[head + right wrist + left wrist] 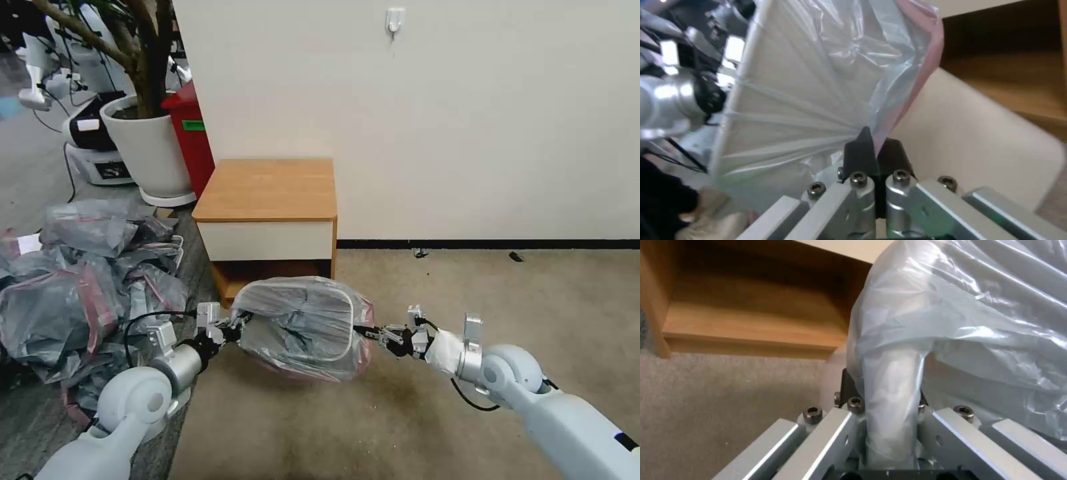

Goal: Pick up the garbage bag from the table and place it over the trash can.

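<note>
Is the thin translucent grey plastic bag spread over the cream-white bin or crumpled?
Spread. The garbage bag stretches over the trash can; left gripper and right gripper pinch opposite sides.

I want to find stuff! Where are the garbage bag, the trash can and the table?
garbage bag (313, 303): head view, stretched top.
trash can (978, 133): right wrist view, bare side wall.
table (267, 187): head view, wooden top.

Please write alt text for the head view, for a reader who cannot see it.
Two robot arms stretch a grey garbage bag over a cream trash can on the carpet, the left claw and right claw each pinching one side. Behind stands a wooden table; a heap of bags lies to the left.
</note>
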